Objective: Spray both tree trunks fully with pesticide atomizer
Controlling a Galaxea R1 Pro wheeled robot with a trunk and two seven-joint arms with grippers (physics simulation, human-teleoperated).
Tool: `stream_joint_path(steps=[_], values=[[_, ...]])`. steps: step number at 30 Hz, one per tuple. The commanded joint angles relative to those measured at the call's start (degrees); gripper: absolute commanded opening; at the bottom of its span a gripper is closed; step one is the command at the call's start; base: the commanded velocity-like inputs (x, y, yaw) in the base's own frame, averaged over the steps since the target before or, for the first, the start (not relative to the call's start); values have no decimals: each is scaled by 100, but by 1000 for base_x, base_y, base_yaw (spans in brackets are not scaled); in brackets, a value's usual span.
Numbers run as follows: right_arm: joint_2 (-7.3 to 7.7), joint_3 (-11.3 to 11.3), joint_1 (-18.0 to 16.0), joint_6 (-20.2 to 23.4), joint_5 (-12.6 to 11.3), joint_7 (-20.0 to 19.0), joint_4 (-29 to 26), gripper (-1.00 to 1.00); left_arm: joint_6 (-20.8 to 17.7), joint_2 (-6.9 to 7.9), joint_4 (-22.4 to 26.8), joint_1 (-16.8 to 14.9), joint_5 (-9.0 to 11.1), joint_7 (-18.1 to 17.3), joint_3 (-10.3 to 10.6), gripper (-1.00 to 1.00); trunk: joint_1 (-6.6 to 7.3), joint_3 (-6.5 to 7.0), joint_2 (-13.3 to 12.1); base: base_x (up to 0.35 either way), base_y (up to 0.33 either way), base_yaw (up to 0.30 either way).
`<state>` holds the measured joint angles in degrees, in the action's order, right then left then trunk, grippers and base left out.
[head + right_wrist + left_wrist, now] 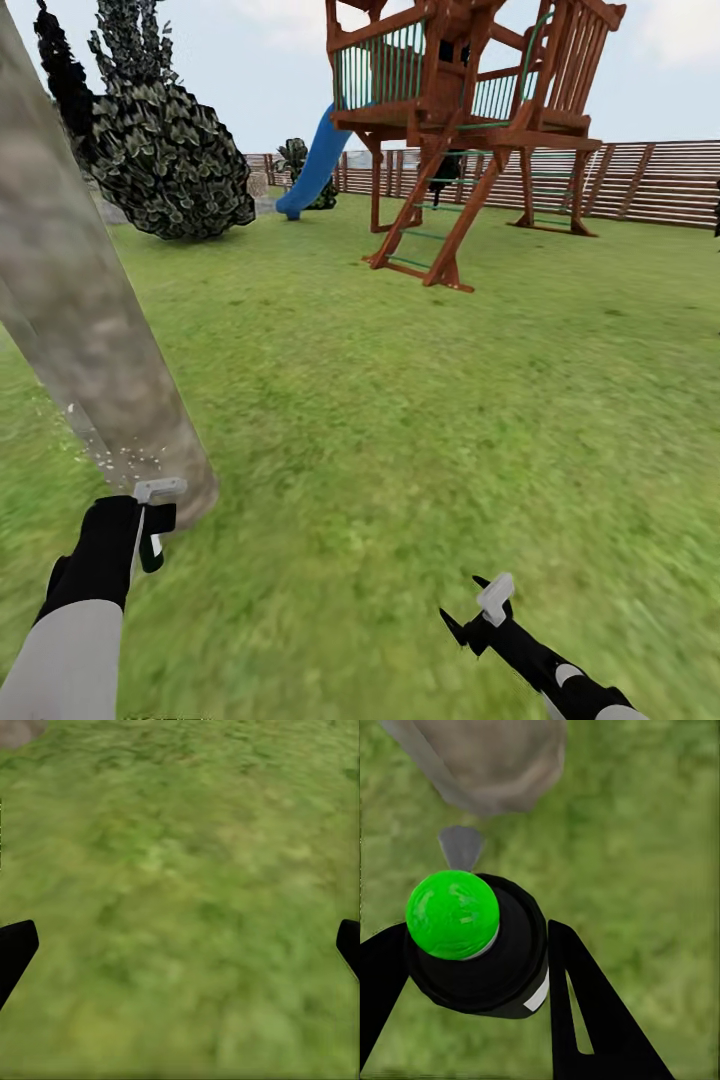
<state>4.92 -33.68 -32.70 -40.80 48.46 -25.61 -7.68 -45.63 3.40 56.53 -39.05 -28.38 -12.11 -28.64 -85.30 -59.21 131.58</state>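
Note:
A thick, pale grey-beige tree trunk (85,310) rises from the lawn at the left, and its base (487,765) lies just ahead of my left gripper. The left gripper (150,522) (472,982) is shut on the pesticide atomizer (158,505) (480,952), a black bottle with a bright green cap and a pale nozzle. The nozzle points at the trunk's foot. A small grey spray cone (461,846) leaves the nozzle, and fine droplets (115,455) speckle the lower trunk. My right gripper (480,615) (180,952) hangs open over bare grass at the lower right.
A wooden play tower (470,110) with a blue slide (315,165) stands ahead on the lawn. A dark leafy shrub (165,150) sits at the back left. A brown slatted fence (650,180) closes the far side. Open grass (450,400) stretches between.

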Motion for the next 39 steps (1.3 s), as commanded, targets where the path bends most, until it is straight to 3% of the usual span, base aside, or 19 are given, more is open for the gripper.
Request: stream_joint_path(steps=[1, 12, 25, 39], values=[[0, -51, 8, -7, 6, -50, -2, 100, -16, 0, 7, -6, -62, -55, -10, -100, 0, -5, 2, 110, -269, 269], [0, -51, 18, -7, 6, -50, -4, 100, -16, 9, -7, -6, -63, -55, -10, -100, 0, -5, 2, 160, -252, 278], [0, -51, 18, -8, 6, -53, -3, 100, -9, -26, -135, -6, -33, -63, 21, -100, 0, -5, 2, 59, -95, 279], [0, -51, 18, -7, 6, -55, 1, 100, 18, -182, -155, -6, -37, -63, 32, -100, 0, -5, 2, 198, -221, 279]])
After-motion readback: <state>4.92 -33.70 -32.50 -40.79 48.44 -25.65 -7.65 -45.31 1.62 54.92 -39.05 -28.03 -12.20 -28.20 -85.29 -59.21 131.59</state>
